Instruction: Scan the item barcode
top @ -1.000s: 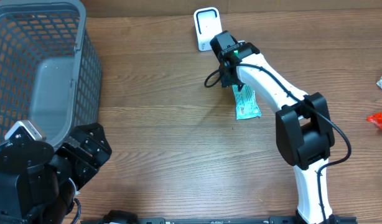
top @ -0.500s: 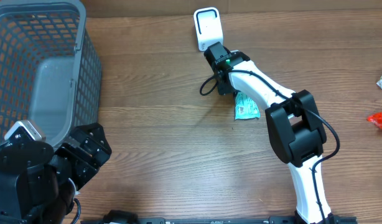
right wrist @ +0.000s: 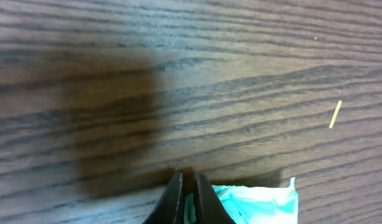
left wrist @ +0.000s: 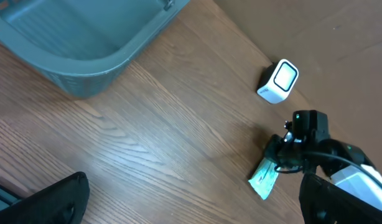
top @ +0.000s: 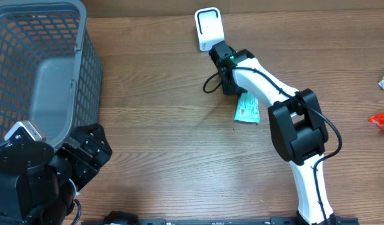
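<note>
Here the right gripper (right wrist: 188, 194) is pinched shut on the far edge of the teal packet (right wrist: 256, 202), which lies on the table (right wrist: 241, 74) right under its fingertips. The white scanner (top: 208, 28) stands just beyond it. The left gripper (top: 85, 153) stands wide, holding nothing.

The right arm (top: 270, 87) stretches forward and to the left with its wrist turned down. The right gripper (right wrist: 186, 182) has its fingertips pressed together on the edge of a teal packet (right wrist: 259, 202). The left arm (top: 23, 181) sits folded at the near left, and the left gripper (top: 85, 155) is spread wide and holds nothing.
</note>
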Robot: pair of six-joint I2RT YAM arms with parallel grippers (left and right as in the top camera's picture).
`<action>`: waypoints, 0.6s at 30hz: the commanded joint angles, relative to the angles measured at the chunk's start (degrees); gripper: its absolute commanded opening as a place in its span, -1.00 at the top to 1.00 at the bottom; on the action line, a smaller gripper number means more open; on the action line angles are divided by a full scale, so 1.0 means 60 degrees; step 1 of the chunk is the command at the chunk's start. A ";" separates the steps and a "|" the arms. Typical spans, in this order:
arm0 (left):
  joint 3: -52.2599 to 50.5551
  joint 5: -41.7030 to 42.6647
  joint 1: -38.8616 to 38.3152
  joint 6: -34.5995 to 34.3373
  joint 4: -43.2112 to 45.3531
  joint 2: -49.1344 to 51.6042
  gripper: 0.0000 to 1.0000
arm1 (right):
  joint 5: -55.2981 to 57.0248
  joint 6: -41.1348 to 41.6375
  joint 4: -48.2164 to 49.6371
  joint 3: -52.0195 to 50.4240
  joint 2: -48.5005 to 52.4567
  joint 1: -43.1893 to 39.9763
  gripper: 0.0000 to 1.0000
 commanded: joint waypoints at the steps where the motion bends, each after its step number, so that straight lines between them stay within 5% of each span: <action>1: 0.0047 0.0004 0.0076 0.0142 0.0011 0.0015 -0.99 | -0.1217 0.0098 -0.0426 0.1435 0.0004 -0.0142 0.93; 9: 0.0047 0.0004 0.0076 0.0142 0.0011 0.0015 -0.99 | -0.6550 -0.0313 -0.1271 0.3880 0.0004 -0.0459 0.93; 18: 0.0047 0.0004 0.0076 0.0142 0.0011 0.0015 -0.99 | -1.0309 -0.0404 -0.0157 0.2830 0.0029 -0.0637 0.93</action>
